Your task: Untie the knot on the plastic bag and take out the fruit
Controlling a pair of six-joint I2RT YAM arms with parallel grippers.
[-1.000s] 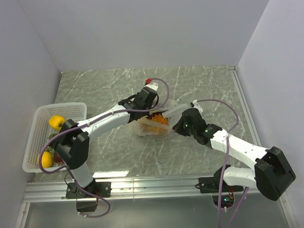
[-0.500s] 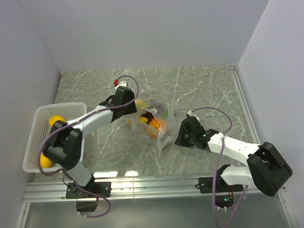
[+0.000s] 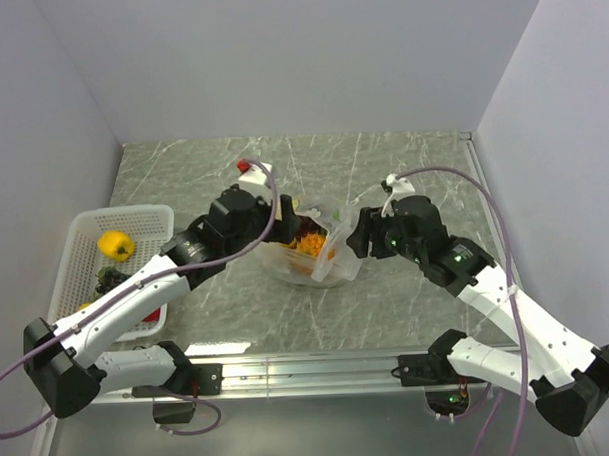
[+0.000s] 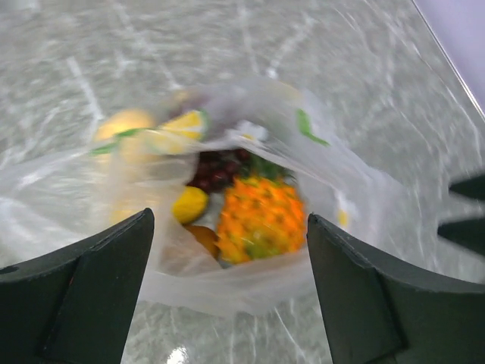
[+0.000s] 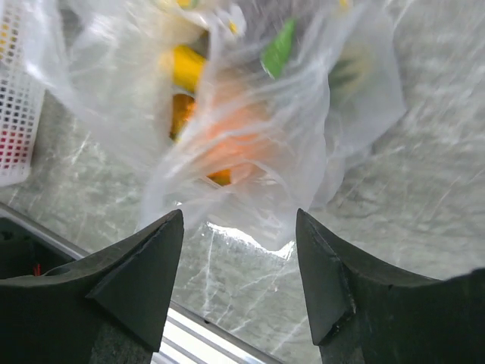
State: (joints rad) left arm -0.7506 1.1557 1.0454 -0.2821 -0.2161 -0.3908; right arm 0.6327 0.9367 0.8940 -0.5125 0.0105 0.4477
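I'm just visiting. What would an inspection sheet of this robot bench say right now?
Surface: grey-green marbled table, no spills seen.
Job's things: clear crinkly plastic bag mid-table, holding small orange pineapple, dark purple grape bunch, small yellow fruit; knot not made out.
Clutter: white mesh plastic basket at left, round yellow fruit inside.
Grippers: left gripper open at the bag; right gripper open beside it.
Cables: purple cable loops off each arm.
Surroundings: plain white walls, metal rail at near edge.
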